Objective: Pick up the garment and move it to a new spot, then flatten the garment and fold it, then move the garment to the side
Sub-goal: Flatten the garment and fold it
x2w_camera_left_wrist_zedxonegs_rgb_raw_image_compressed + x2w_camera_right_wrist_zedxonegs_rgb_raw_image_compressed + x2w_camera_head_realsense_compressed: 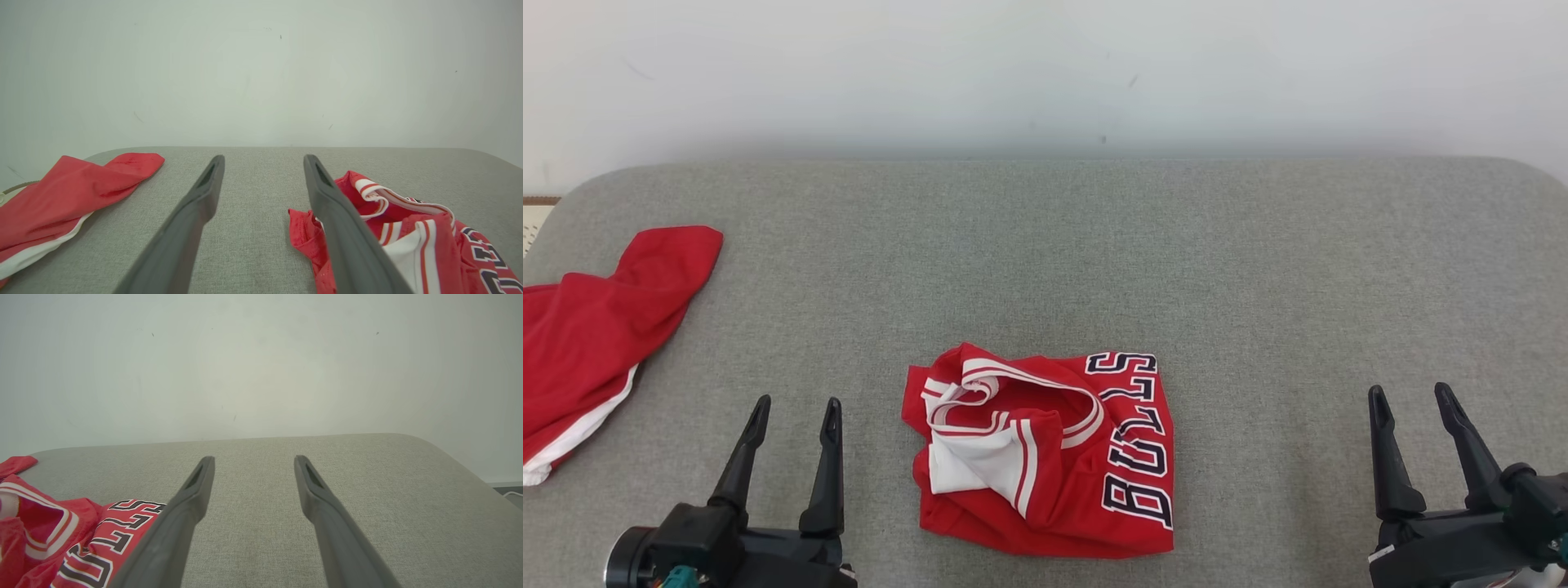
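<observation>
The jersey (1086,490) reads BULLS whole from the head, cropped from wrists.

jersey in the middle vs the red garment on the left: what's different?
Place: the jersey lies centred on the grey surface; the red garment lies at its left edge, partly out of frame.
Markings: the jersey has dark lettering and striped trim; the red garment shows plain red with one white band.
Pose: the jersey is bunched compactly; the red garment sprawls longer.
Shared: both are red and white, and neither is held.
</observation>
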Robot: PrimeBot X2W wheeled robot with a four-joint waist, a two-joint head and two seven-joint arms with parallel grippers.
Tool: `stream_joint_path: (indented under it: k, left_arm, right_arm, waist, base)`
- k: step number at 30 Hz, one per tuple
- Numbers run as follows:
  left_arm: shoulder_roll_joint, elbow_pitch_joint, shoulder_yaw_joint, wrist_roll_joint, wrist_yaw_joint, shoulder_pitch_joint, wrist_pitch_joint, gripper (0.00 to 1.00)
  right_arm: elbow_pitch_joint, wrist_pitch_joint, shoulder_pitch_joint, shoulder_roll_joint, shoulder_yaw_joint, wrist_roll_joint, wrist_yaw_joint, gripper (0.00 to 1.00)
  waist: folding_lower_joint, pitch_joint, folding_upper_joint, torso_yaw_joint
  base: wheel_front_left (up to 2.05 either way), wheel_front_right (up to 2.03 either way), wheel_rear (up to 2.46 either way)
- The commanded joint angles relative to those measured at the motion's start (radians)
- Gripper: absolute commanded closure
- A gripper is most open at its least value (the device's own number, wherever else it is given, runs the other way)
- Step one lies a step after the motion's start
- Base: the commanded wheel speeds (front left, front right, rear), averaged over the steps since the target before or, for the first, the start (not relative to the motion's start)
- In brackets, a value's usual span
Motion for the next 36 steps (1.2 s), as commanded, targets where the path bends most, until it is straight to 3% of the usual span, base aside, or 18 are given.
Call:
stream_joint_path:
  k: [1,6,7,8,13,22,36]
  left_arm:
    - [0.006,-0.002,-0.001,-0.003,0.002,0.01,0.002,0.0]
    - [0.009,-0.004,-0.005,-0.004,0.005,0.005,0.0,0.0]
    - [0.01,-0.005,-0.005,-0.005,0.006,0.004,0.0,0.0]
    - [0.011,-0.006,-0.005,-0.006,0.007,0.002,-0.001,0.0]
    - [0.009,-0.013,-0.011,-0.007,0.008,-0.015,-0.003,0.0]
    - [-0.005,-0.003,-0.025,-0.011,0.008,-0.042,-0.015,0.0]
    - [-0.026,0.028,-0.041,-0.019,-0.001,-0.077,-0.032,0.0]
  right_arm:
    - [-0.005,0.003,0.008,0.002,-0.003,-0.003,-0.001,0.0]
    - [-0.013,0.008,0.006,0.005,0.0,-0.002,-0.001,0.0]
    - [-0.011,0.013,0.005,0.005,0.007,0.006,-0.001,0.53]
    - [-0.006,0.023,0.005,-0.001,0.021,0.012,-0.001,1.0]
    - [0.004,0.036,-0.021,-0.022,0.083,0.033,-0.001,1.0]
    - [0.062,0.035,-0.106,-0.044,0.327,0.1,-0.001,1.0]
    - [0.416,-0.032,-0.348,-0.019,0.641,0.247,-0.001,1.0]
  waist:
    - [0.0001,0.001,0.0,0.001]
    - [0.0001,0.006,0.0,0.005]
    - [0.0001,0.007,0.0,0.006]
    - [0.0001,0.009,0.0,0.008]
    - [0.0001,0.026,0.0,0.027]
    - [0.0001,0.076,0.0,0.083]
    - [0.0001,0.115,0.0,0.173]
  base:
    - [0.0,0.0,0.0]
    - [0.0,0.0,0.0]
    - [0.0,0.0,0.0]
    - [0.0,0.0,0.0]
    - [0.0,0.0,0.0]
    - [0.0,0.0,0.0]
    - [0.0,0.0,0.0]
